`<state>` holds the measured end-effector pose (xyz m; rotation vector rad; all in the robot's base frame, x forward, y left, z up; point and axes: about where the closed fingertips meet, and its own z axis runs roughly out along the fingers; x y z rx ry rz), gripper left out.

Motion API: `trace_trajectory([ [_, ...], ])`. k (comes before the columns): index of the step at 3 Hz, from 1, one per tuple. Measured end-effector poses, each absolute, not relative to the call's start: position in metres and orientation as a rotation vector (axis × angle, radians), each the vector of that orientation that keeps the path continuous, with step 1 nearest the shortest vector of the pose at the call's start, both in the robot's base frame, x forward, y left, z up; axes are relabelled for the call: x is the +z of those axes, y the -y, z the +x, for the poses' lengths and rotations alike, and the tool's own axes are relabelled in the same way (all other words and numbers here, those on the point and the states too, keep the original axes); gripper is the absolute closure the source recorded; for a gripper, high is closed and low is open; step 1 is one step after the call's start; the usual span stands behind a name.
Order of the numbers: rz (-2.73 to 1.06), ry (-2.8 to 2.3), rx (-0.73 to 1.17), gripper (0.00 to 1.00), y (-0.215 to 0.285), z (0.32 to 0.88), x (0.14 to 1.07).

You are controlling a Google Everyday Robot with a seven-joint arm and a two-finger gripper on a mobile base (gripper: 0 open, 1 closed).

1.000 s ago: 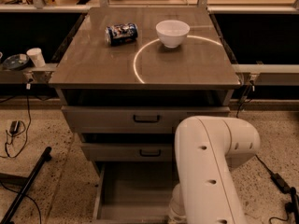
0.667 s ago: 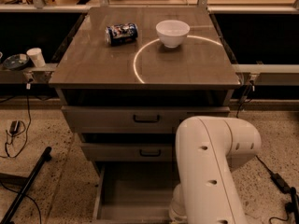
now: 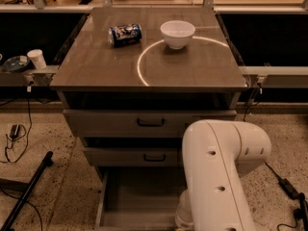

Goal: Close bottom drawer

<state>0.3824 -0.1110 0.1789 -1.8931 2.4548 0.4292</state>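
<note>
The cabinet has three grey-brown drawers. The bottom drawer (image 3: 134, 198) is pulled far out; I see its bare tray floor and left wall, and its front lies below the picture's edge. The middle drawer front (image 3: 132, 156) and the top drawer front (image 3: 149, 122) stand slightly out, each with a small black bar handle. My white arm (image 3: 219, 172) fills the lower right and covers the drawer's right side. The gripper is out of view, hidden below the arm.
On the cabinet top (image 3: 96, 66) lie a blue can on its side (image 3: 125, 34) and a white bowl (image 3: 177, 33). A paper cup (image 3: 36, 58) stands on a ledge at left. A black tripod leg (image 3: 26, 191) and cables (image 3: 14, 131) lie on the floor.
</note>
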Motion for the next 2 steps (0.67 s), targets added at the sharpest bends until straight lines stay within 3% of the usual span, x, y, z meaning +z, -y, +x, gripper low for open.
trace_trajectory([
  [2,-1.841,-2.453,0.278,0.0,0.137,0.415,0.213],
])
